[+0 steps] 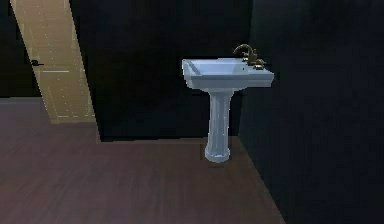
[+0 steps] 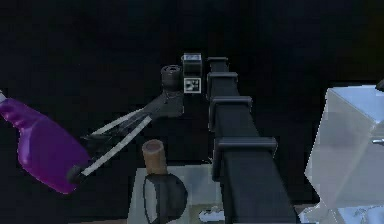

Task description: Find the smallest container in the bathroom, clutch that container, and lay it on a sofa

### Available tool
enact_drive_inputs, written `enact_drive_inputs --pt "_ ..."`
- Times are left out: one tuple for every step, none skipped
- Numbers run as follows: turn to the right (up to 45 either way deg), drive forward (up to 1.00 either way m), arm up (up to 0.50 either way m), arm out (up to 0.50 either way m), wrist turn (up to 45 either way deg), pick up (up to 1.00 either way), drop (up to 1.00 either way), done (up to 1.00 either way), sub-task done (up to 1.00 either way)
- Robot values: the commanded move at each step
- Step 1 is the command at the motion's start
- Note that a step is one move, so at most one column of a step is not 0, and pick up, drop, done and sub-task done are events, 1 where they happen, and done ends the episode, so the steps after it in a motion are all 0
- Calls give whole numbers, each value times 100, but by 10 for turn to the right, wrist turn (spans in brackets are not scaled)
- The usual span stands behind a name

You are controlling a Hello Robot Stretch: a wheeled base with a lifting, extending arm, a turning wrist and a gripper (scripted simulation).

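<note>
Gripper holds the container at its finger end, clear of any surface, at the arm side view's left edge; container: glossy purple, rounded body, tilted; white pedestal sink stands ahead against a dark wall.

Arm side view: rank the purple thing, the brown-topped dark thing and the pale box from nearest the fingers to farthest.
1. Purple thing: at the gripper's far end, by the arm side view's left edge.
2. Brown-topped dark thing: lower middle, just right of the gripper's far end.
3. Pale box: right edge, on the other side of the arm.
</note>
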Motion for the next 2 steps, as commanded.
enact_drive_inputs --pt "0 0 0 0 -240 0 0 0 0" --pt "0 0 0 -24 0 0 0 0 0"
